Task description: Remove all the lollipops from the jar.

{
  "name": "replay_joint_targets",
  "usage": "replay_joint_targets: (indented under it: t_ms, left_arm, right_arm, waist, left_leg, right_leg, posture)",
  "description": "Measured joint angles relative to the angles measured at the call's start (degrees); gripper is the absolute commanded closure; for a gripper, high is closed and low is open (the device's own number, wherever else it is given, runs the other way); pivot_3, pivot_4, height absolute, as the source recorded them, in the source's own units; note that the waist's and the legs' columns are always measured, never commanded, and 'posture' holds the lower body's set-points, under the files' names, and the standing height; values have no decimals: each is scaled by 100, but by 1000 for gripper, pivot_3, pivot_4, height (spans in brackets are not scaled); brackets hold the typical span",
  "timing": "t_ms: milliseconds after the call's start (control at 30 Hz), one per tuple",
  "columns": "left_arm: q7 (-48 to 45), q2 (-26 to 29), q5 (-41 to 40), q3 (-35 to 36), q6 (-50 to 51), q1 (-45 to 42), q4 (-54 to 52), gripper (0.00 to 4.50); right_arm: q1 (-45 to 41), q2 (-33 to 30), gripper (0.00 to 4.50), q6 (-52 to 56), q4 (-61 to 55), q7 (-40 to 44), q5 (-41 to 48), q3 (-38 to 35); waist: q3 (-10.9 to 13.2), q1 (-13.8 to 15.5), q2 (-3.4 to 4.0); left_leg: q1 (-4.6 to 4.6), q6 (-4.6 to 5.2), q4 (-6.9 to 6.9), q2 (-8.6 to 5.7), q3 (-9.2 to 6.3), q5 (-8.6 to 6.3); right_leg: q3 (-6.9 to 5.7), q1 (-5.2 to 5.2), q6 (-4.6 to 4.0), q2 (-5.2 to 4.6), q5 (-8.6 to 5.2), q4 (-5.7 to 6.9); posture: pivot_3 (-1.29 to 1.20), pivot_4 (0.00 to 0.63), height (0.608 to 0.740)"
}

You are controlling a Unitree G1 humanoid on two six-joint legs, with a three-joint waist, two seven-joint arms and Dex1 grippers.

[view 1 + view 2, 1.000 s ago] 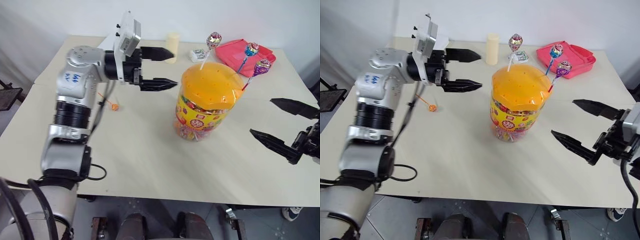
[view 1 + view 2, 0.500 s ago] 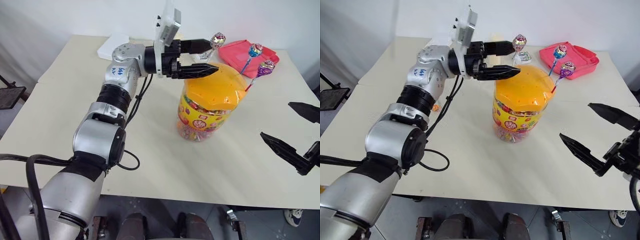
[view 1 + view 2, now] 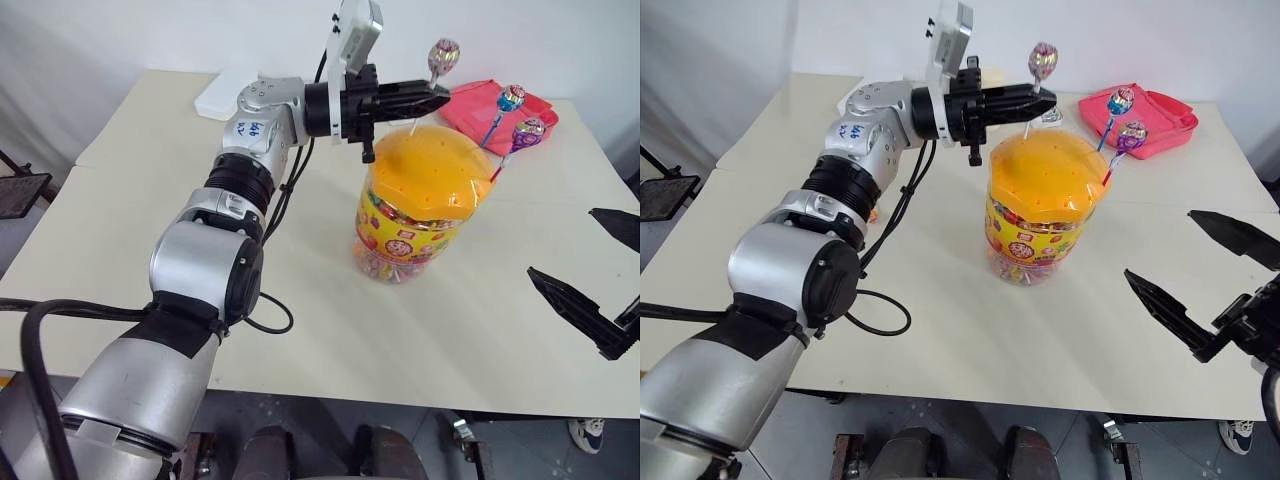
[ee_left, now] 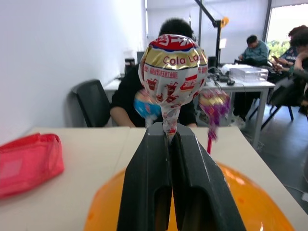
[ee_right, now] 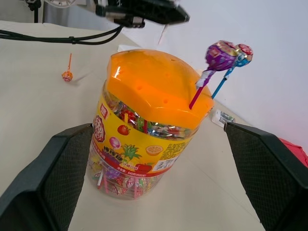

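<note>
Lollipops: three stood up out of the jar's (image 3: 418, 195) orange lid — a pinkish one (image 3: 442, 56), a blue-red one (image 3: 510, 98) and a purple one (image 3: 528, 133). A fourth, orange one (image 5: 67, 75) lay loose on the counter (image 3: 300, 300), well apart from the jar.

Jar: it stood upright near the middle of the counter, lid on.

Left end effector (image 3: 437, 96): its two black fingers were pressed together on the thin stick of the pinkish lollipop, just under the candy ball. The ball sat right above the fingertips (image 4: 168, 132).

Which way the stick ran: almost straight up and down, with its low end at a hole near the back of the lid. The fingers lay about level and pointed across it — so the stick crossed them like a plus sign.

Next move, my guess: a pull straight up along the stick should free it. A sideways pull could bend the stick or tip the jar.

Right end effector (image 3: 600, 285): its fingers stood wide apart and held nothing. It hung off to the jar's right side, near the counter's front edge.

Nearer arm: the left one for the pinkish lollipop. The blue-red and purple ones leaned out toward the right side, closer to the right end effector.
</note>
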Motion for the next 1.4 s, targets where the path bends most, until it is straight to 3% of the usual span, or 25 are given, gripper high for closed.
replay_joint_targets:
  t_ms: [167,400,700,833,1033,1133,1233,1300,1400]
  left_arm:
    - [223,109,-31,247,280,-314,2,4477]
    - [1371,1101,655,-235,1723,-602,-45,4477]
    - [2013,2606,2059,-1487,4112,546,-357,4477]
    - [2158,3255,2449,-1861,5343,1209,-1013,4477]
    - [2380,3756,2715,-2193,6402,2407,-1652,4477]
    - [2471,3911,2707,-2182,6727,2613,-2041,4477]
    - [2482,4030,2688,-2184,6968,2808,-2341,3618]
    - [2486,4057,2686,-2189,7072,2845,-2446,3389]
    - [2284,4438,2461,-2219,7614,3132,-3375,2488]
  right_arm:
    - [-142,-140,0,0,118,40,2,6]
    - [-550,-549,0,4,568,364,37,240]
    - [-1364,-996,0,-3,1434,993,10,923]
    - [-1742,-1027,0,-8,1743,1129,-129,1304]
    - [-2278,-1027,0,-98,2072,1327,-299,1880]
    - [-2522,-1026,0,-136,2214,1419,-397,2110]
    - [-2643,-1025,0,-140,2351,1472,-456,2229]
    - [-2648,-1024,0,-140,2354,1494,-497,2254]
    - [-2882,-1024,0,-216,2563,1615,-591,2345]
  waist:
    - [0,-6,0]
    - [-1,-80,6]
    - [13,-171,-4]
    - [13,-166,-4]
    - [13,-147,-3]
    - [13,-141,-3]
    - [13,-155,-3]
    - [13,-148,-3]
    - [14,-169,-4]
  left_leg:
    - [0,0,0,0,0,0]
    - [15,-1,-18,-1,6,0]
    - [10,-2,-24,0,6,1]
    - [12,-2,-23,1,4,1]
    - [7,-3,-10,1,0,1]
    - [6,-3,-4,1,-4,1]
    - [6,-3,-4,3,-4,1]
    - [6,-3,-4,2,-4,1]
    - [5,-3,-4,4,-1,1]
  right_leg:
    - [0,0,0,0,0,0]
    - [9,1,0,1,0,2]
    - [8,-8,0,2,0,2]
    - [8,-7,0,1,0,5]
    - [6,-5,0,-1,0,9]
    - [4,-3,0,-3,0,11]
    - [2,-4,0,-2,0,13]
    - [2,-4,0,-2,0,13]
    - [5,-7,0,0,0,13]
  posture:
    - [0,150,740]
    - [0,150,740]
    - [0,150,740]
    - [0,150,740]
    - [0,150,740]
    - [0,150,740]
    - [0,150,740]
    - [0,150,740]
    - [0,150,740]
